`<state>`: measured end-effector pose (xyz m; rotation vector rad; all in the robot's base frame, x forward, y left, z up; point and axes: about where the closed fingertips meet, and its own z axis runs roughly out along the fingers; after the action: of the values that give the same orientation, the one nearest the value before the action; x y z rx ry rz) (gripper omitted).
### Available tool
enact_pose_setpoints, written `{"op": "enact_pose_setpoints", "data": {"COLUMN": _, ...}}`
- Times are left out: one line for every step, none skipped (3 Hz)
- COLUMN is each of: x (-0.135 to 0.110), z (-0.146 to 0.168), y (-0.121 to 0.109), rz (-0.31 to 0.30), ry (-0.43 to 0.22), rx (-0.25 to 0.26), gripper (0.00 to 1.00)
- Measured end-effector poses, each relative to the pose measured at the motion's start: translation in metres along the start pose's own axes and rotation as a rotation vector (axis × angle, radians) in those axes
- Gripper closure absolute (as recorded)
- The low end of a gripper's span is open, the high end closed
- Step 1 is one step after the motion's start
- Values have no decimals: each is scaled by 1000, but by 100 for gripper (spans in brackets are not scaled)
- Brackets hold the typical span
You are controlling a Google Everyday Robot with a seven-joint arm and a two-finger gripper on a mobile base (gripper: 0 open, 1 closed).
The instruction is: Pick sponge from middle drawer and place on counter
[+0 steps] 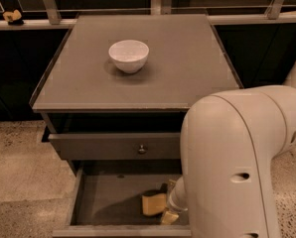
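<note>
The pale-yellow sponge (pixel 153 204) lies on the gray floor of the open middle drawer (pixel 113 202), right of its middle. My gripper (pixel 168 201) reaches down into the drawer from the right and is at the sponge's right end. It is open, with one fingertip (pixel 169 216) in front of the sponge and the other behind it. The bulky white arm (pixel 232 167) hides the drawer's right part. The gray counter (pixel 187 68) above carries no sponge.
A white bowl (pixel 129 55) stands on the counter, left of centre. A closed drawer front with a round knob (pixel 142 148) sits above the open drawer. A small tan lump (pixel 12 17) lies on the ledge at the far left. Speckled floor surrounds the cabinet.
</note>
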<state>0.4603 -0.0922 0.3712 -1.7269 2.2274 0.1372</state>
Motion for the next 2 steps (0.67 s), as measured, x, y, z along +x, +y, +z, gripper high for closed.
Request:
{"op": "enact_pose_setpoints", "data": {"x": 3, "z": 41, "y": -12, "rz": 44, "ry": -45, "rx": -2, "gripper": 0}}
{"op": "enact_pose_setpoints", "data": {"x": 3, "z": 44, "y": -14, "rz": 48, "ry": -47, "rx": 0, "gripper": 0}}
